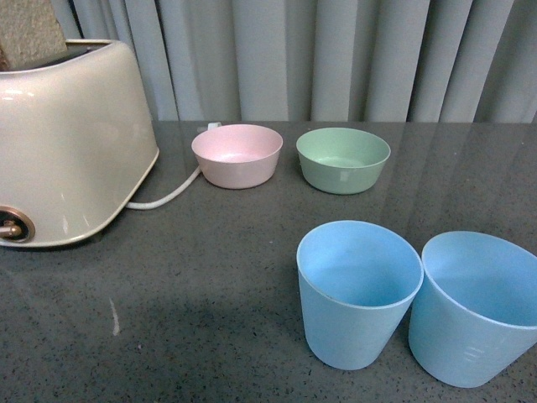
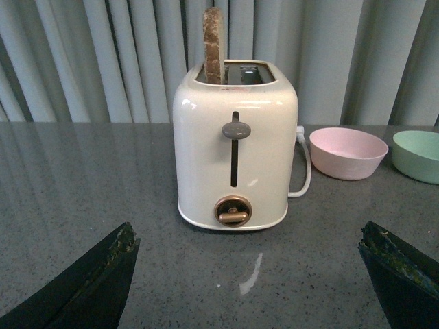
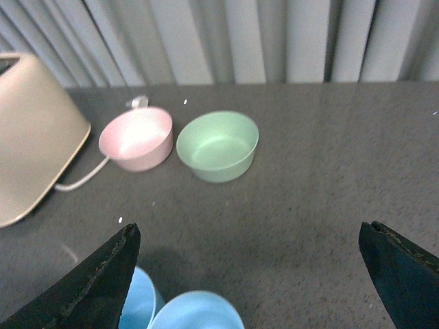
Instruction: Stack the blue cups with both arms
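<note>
Two blue cups [image 1: 359, 295], rims nearly touching

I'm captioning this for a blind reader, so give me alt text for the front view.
A blue cup and a second blue cup stand upright, close side by side, at the front right of a dark table. Behind them sit a pink bowl and a green bowl; a cream toaster fills the left.

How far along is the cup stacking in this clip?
Done: nothing; the two light-blue plastic tumblers stand upright side by side, unstacked. In hand: nothing; the left gripper is open facing the cream toaster, the right gripper open near the tumblers. Remaining: grasp one, nest it in the other.
</note>
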You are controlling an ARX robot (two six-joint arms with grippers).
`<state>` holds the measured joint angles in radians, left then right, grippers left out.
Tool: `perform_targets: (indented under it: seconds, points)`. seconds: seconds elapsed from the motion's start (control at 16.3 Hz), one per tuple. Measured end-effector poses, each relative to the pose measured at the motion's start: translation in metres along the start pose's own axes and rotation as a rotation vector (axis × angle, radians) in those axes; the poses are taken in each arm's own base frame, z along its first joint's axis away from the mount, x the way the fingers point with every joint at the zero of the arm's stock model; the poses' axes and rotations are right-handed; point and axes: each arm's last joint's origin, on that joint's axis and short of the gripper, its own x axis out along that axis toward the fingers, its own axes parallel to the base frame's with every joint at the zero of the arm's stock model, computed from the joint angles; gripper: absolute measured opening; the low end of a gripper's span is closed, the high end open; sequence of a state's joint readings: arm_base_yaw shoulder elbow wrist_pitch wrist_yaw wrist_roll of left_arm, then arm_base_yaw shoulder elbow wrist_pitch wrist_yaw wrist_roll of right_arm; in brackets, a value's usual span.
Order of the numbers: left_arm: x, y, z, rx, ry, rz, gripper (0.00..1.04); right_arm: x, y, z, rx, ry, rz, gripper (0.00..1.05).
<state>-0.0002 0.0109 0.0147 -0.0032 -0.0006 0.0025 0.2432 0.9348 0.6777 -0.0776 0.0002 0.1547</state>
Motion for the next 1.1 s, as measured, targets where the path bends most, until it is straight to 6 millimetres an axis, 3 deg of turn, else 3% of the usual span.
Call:
perform_targets:
  seconds: [0.25, 0.74, 0.86, 1.1]
  points:
    - [0.0, 0.0, 0.0, 0.0, 0.0, 0.0, 0.98, 0.033, -0.006, -0.038, 0.003, 0.353, -0.009, 0.98]
    - [0.0, 0.0, 0.0, 0.0, 0.0, 0.0, 0.98, 0.058, -0.01, -0.062, 0.011, 0.479, -0.034, 0.97]
    - [0.0, 0.0, 0.0, 0.0, 0.0, 0.0, 0.98, 0.064, -0.01, -0.068, 0.019, 0.51, -0.044, 0.84]
    - [0.0, 0.0, 0.0, 0.0, 0.0, 0.0, 0.98, 0.065, -0.005, -0.067, 0.009, 0.515, -0.039, 0.44]
